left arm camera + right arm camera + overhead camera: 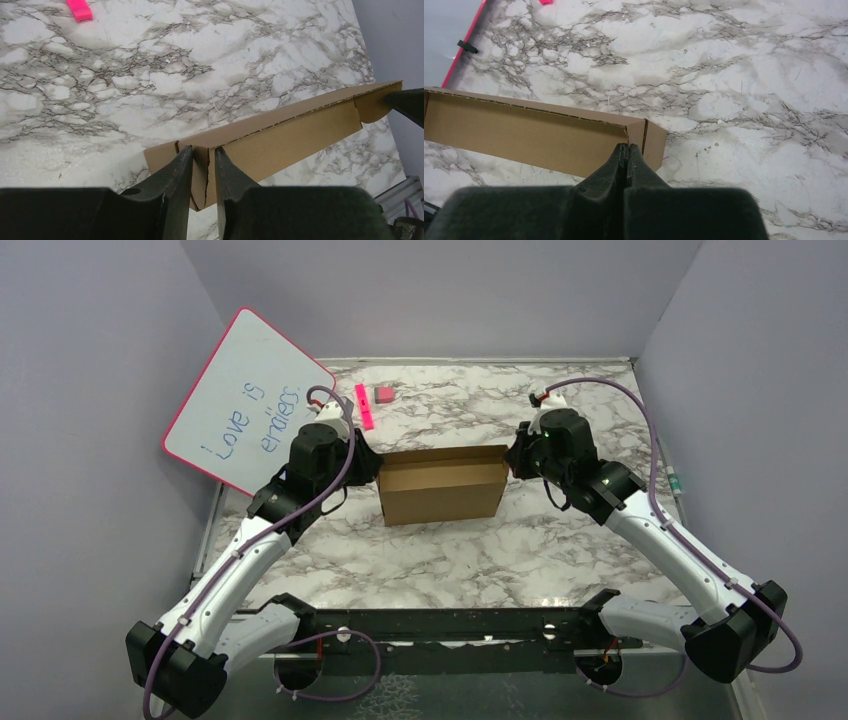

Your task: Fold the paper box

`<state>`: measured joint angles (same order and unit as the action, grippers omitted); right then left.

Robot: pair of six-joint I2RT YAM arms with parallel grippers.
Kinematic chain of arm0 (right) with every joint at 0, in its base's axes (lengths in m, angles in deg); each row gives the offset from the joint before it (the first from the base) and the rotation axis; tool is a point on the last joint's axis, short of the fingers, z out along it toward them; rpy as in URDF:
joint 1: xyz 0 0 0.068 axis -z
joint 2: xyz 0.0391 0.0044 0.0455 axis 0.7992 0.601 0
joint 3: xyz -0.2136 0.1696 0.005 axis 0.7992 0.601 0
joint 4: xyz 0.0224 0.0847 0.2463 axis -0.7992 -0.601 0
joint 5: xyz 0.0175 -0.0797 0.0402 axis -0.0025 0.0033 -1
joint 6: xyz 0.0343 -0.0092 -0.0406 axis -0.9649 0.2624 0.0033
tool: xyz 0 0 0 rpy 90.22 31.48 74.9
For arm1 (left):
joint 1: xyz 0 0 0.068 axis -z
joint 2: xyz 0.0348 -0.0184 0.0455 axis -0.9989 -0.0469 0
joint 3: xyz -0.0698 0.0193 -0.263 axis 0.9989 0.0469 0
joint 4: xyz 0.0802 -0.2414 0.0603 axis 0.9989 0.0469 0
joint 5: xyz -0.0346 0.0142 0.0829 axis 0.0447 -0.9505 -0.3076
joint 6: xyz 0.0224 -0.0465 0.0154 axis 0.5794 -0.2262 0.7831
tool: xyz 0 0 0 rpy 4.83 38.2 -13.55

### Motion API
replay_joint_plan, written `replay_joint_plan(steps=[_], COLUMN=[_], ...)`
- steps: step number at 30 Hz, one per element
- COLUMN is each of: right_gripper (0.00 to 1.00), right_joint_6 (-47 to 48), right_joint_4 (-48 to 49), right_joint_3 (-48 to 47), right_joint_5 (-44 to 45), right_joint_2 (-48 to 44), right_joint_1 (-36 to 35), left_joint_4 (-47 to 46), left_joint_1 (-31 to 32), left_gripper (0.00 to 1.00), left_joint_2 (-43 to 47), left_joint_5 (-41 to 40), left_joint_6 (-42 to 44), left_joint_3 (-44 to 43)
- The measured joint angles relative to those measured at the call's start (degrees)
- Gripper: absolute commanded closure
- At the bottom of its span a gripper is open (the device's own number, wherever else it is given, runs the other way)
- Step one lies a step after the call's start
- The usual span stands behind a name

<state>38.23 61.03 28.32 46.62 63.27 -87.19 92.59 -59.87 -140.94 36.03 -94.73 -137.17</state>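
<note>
The paper box (440, 485) is plain brown cardboard, standing as a shallow open-topped box in the middle of the marble table. My left gripper (370, 465) is at its left end. In the left wrist view the gripper (203, 157) is closed to a narrow gap with the folded end flap of the box (290, 135) between its fingers. My right gripper (515, 458) is at the right end. In the right wrist view the gripper (627, 150) is fully shut, its tips against the corner of the box (524, 132), with nothing seen between them.
A pink-framed whiteboard (245, 400) with blue writing leans at the back left. A pink marker (364, 406) and a small pink block (384, 393) lie behind the box. Grey walls enclose the table (600, 540) on three sides.
</note>
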Motion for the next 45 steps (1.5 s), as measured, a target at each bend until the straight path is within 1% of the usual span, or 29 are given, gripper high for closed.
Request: replay_joint_plan(steps=[12, 31, 39, 45], right_gripper=[0.99, 0.99, 0.99, 0.99], right_joint_6=[1.18, -1.4, 3.32, 5.05], right_joint_4=[0.09, 0.98, -1.86, -2.73], right_joint_3=[-0.02, 0.0, -3.39, -4.46], right_joint_5=[-0.33, -2.05, -0.57, -1.14], right_joint_2=[0.02, 0.42, 2.95, 3.76], right_joint_1=[-0.04, 0.22, 0.07, 0.0], left_joint_4=[1.53, 1.38, 0.7, 0.44], left_joint_1=[0.09, 0.04, 0.07, 0.07], left_gripper=[0.77, 0.79, 0.79, 0.79], left_joint_2=[-0.87, -1.29, -1.29, -1.29], left_joint_5=[-0.02, -0.76, -1.29, -1.49], left_joint_6=[1.33, -0.85, -0.79, -0.79], left_joint_3=[-0.68, -0.68, -0.39, -0.22])
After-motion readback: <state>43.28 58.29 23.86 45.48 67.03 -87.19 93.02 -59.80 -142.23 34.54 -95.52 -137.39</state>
